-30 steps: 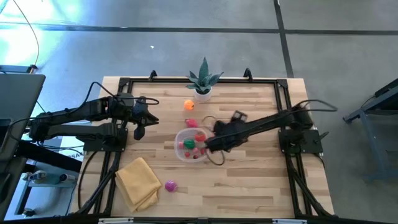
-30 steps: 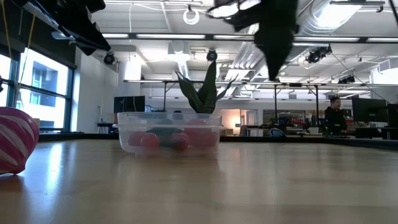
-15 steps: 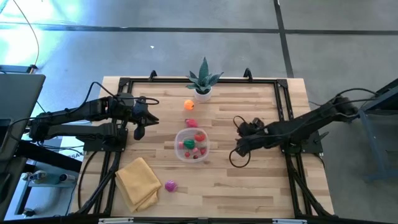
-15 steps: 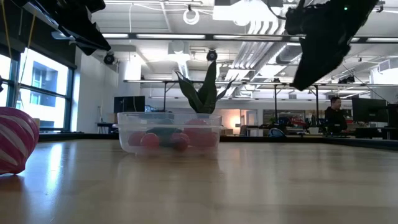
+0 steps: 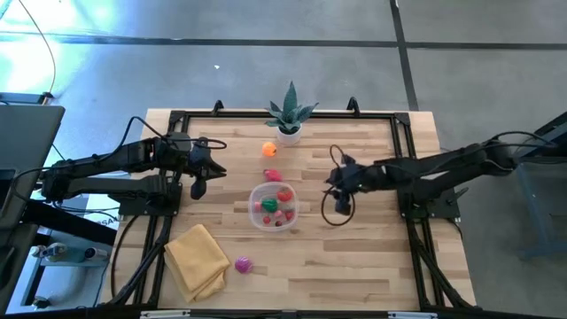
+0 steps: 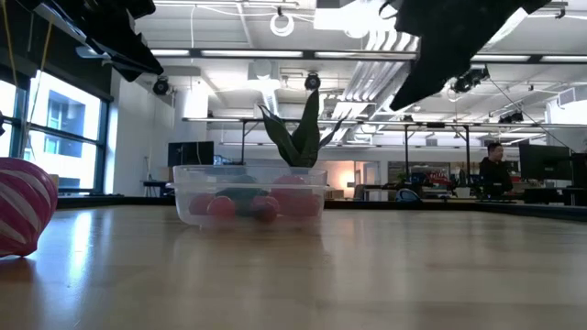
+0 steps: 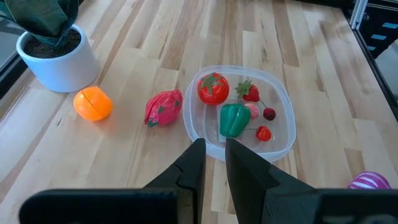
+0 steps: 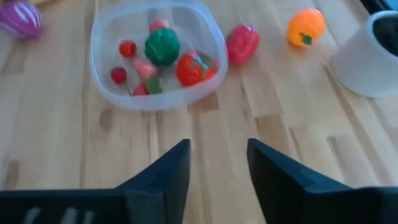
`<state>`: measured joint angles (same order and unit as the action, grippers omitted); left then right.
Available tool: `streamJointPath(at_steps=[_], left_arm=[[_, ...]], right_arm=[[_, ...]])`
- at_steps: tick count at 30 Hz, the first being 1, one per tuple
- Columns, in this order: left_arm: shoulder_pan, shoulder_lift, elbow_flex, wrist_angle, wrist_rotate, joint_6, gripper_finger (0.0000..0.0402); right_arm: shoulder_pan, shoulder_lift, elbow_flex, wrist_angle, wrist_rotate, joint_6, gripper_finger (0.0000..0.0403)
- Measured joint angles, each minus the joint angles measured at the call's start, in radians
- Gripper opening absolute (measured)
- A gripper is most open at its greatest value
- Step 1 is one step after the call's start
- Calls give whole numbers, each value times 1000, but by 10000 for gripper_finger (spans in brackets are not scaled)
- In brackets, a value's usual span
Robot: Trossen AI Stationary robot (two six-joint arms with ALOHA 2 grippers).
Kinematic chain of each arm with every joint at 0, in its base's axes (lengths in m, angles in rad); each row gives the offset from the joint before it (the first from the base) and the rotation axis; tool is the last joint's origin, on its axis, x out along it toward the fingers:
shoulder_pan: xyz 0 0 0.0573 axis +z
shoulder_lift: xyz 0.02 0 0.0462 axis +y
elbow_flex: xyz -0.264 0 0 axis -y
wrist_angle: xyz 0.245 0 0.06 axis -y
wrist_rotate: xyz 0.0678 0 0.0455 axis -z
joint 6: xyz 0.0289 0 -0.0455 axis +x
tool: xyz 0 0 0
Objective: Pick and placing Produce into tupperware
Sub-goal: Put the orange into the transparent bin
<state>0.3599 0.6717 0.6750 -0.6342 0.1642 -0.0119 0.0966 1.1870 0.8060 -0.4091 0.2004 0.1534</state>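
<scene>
The clear round tupperware (image 5: pixel 273 206) stands mid-table and holds several pieces of produce, among them a red tomato (image 7: pixel 212 88) and a green pepper (image 7: pixel 234 119). Outside it, a pink-red fruit (image 5: pixel 272 175) and an orange (image 5: pixel 269 150) lie on the table toward the far edge. A magenta striped piece (image 5: pixel 242 264) lies near the front. My right gripper (image 5: pixel 335 183) hovers open to the right of the tupperware, slanting down toward it, with nothing between its fingers. My left gripper (image 5: pixel 198 180) waits above the table to the left, fingers almost together and empty.
A spiky green plant in a white pot (image 5: pixel 290 120) stands at the far edge, close to the orange. A folded yellow cloth (image 5: pixel 197 260) lies at the near left. A black cable loop (image 5: pixel 337 211) hangs below my right arm. Bare wood shows at the near right.
My right gripper has drawn back from above the tupperware toward the table's right edge, then shifted toward the far edge, tipping from steeply down to a shallower slant. The produce in the tupperware lies still.
</scene>
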Motion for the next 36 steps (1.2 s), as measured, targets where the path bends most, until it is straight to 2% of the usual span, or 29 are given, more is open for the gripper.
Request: streamJointPath(at_steps=[4, 9, 12, 17, 36], left_arm=[[0, 0, 0, 0, 0, 0, 53], [0, 0, 0, 0, 0, 0, 53], [0, 0, 0, 0, 0, 0, 53], [0, 0, 0, 0, 0, 0, 53], [0, 0, 0, 4, -3, 28, 53]], right_arm=[[-20, -114, 14, -124, 7, -23, 105], [-26, -278, 16, -140, 9, -57, 73], [-26, -324, 16, -169, 9, -57, 63], [-26, -329, 16, -231, 7, -18, 52], [-24, -323, 16, -231, 6, -12, 46]])
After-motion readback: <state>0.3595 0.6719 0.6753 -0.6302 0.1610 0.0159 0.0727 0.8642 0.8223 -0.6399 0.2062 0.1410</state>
